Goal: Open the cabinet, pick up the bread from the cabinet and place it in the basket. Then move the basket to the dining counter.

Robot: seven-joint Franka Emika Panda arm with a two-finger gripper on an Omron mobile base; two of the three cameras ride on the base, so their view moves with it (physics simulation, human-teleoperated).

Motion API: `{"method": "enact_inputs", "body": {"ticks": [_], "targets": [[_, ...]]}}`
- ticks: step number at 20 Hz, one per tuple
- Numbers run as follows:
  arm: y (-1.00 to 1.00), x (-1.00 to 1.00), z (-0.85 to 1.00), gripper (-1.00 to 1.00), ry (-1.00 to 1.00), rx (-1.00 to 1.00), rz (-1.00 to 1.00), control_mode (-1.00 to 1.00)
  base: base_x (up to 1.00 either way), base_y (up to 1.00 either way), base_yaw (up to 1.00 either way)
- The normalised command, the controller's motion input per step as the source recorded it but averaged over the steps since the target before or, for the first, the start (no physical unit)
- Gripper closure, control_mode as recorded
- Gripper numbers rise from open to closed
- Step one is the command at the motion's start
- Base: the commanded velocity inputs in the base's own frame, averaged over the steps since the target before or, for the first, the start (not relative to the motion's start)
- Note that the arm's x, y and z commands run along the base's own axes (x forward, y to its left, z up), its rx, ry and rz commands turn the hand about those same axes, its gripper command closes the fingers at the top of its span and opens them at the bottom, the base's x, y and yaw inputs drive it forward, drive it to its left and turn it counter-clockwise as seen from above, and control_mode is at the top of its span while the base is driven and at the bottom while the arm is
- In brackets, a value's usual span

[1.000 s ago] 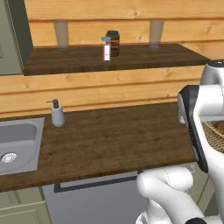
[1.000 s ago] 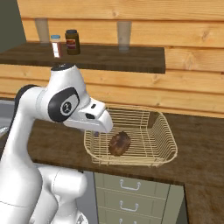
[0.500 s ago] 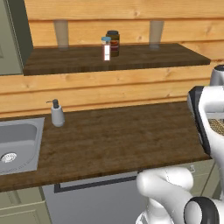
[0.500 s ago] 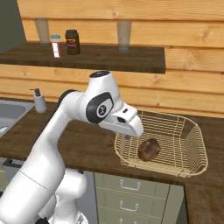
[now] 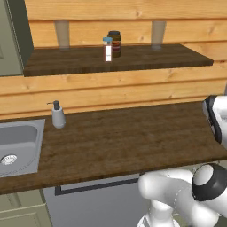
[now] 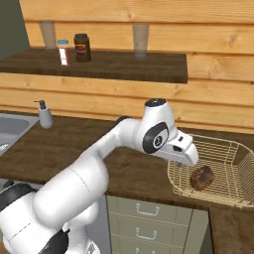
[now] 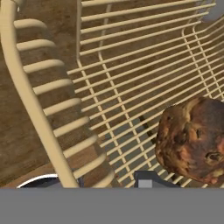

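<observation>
The arm reaches out low to the right along the dark wooden counter [image 6: 74,149], its white wrist ending just at the near left rim of the basket [image 6: 218,171]. In the right base view the gripper [image 6: 191,159] sits against that rim, but the hand's body hides the fingers, so I cannot tell how far apart they are.

The basket is a tan-gold wire-mesh one with flaring sides, held up off the counter near its right end, above a bank of pale drawers [image 6: 149,218]. The bread [image 6: 201,178], a small dark-brown, crusty lump, lies on the basket's mesh floor, toward the side nearest the wrist. From the hand camera the bread [image 7: 192,140] looms at the lower right, resting on the wires, while the basket's thick rim [image 7: 30,100] sweeps down the left side with the wood grain of the counter showing through the mesh.

Further left on the counter a grey soap dispenser [image 5: 57,116] stands just beside the steel sink [image 5: 17,146]. On the wooden shelf [image 5: 133,60] above, a dark brown lidded jar [image 5: 115,43] and a small white bottle with a blue cap [image 5: 107,48] stand close together. A grey-green cabinet [image 5: 13,35] hangs at the shelf's left end.
</observation>
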Motion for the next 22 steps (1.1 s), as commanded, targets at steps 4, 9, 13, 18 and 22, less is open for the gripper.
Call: {"method": "enact_inputs", "body": {"ticks": [4,9,13,18,22], "targets": [[-1.0,0.09,-0.3,1.0,0.01,0.0,0.0,-1.0,0.0,0.0,0.0],[-0.98,0.18,-0.55,1.0,0.03,0.0,0.0,-1.0,0.0,0.0,0.0],[-0.91,0.2,-0.61,1.0,0.0,0.0,0.0,-1.0,0.0,0.0,0.0],[-0.72,0.04,-0.63,1.0,0.02,0.0,0.02,-1.0,0.0,0.0,0.0],[-0.54,0.0,-0.56,1.0,0.06,0.01,0.06,-1.0,0.0,0.0,0.0]]}}
